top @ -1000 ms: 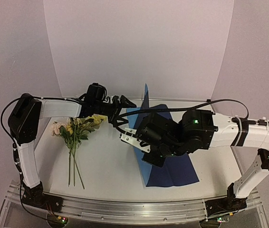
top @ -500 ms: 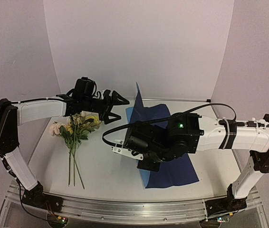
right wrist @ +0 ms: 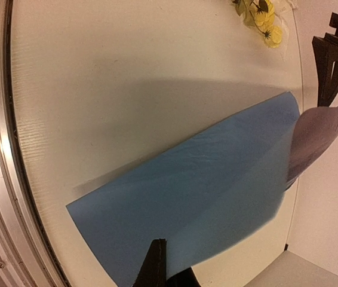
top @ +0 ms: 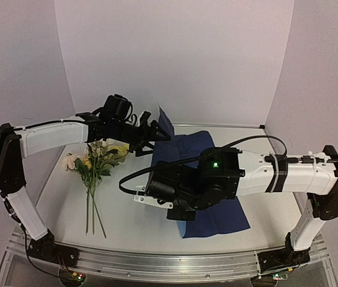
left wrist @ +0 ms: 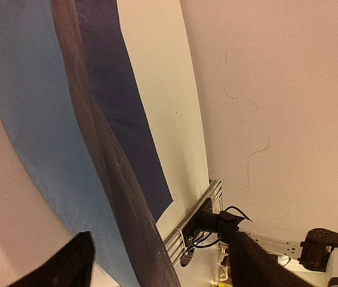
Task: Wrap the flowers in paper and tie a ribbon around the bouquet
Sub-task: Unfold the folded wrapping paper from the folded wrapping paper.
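Paper: large creased sheet, dark blue on one face, light blue on the other; it lies on the table right of centre, its far-left corner standing upright. Left gripper: jaws apart, raised corner between the fingers, contact not discernible. Right gripper: closed, pinching the sheet's near edge; light underside lifted off the tabletop there. Flowers: pink, cream and yellow heads, thin green stems; flat at table left, below the left arm, apart from the sheet.
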Action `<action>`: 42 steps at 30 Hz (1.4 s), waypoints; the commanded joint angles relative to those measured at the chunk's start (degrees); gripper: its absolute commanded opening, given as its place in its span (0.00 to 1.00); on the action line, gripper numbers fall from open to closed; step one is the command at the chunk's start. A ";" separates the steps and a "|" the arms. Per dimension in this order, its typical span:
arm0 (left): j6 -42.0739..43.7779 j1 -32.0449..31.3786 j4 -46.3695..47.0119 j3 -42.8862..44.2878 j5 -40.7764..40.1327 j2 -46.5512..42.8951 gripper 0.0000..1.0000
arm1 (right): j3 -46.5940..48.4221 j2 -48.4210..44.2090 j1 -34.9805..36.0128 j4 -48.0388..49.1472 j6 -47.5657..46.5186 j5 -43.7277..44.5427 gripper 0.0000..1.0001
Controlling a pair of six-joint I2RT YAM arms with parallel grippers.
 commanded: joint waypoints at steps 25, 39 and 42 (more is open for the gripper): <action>18.50 6.91 -21.78 -11.05 -20.01 -11.16 0.00 | -15.95 -10.87 -25.70 9.98 39.00 -24.00 0.98; 20.25 8.41 -22.03 -16.25 -19.47 -6.62 0.02 | -29.28 -7.48 -35.13 19.22 53.83 -20.29 0.85; 20.87 8.44 -21.75 -16.26 -18.65 -5.27 0.04 | -30.97 -7.36 -36.01 19.26 55.57 -18.98 0.80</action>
